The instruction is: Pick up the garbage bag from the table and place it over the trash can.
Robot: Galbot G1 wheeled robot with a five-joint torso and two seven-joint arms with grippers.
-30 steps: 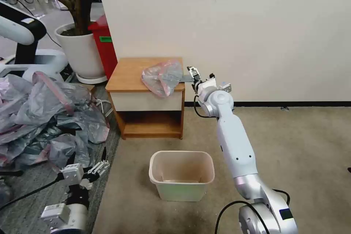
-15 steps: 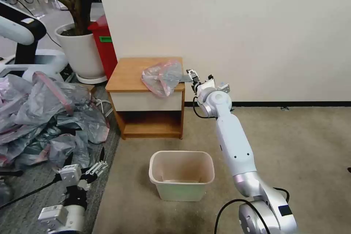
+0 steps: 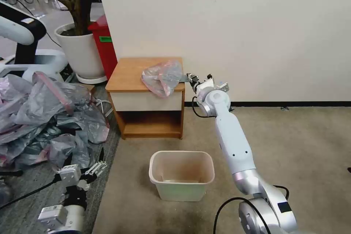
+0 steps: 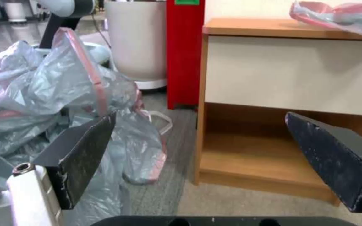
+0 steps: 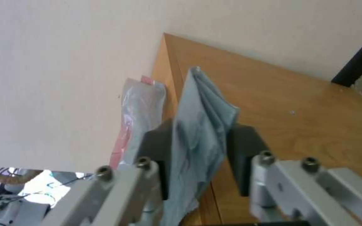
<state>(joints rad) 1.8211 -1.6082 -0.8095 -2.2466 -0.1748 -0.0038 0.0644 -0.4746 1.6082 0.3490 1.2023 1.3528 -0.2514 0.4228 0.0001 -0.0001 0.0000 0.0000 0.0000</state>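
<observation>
The right gripper (image 3: 189, 77), at frame centre, has edged in against the table's (image 3: 126, 76) right edge and is now closing on a fold of the garbage bag (image 3: 162, 76) lying there, before lifting can begin. The left gripper (image 3: 95, 168) waits open, lower left.

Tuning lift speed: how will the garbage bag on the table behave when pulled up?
Likely floppy: the garbage bag lies crumpled on the table, so it should drape and trail. Probably very light, being thin translucent film. Possibly slippery: the right gripper is closing on only a folded edge, so it may slide out.
</observation>
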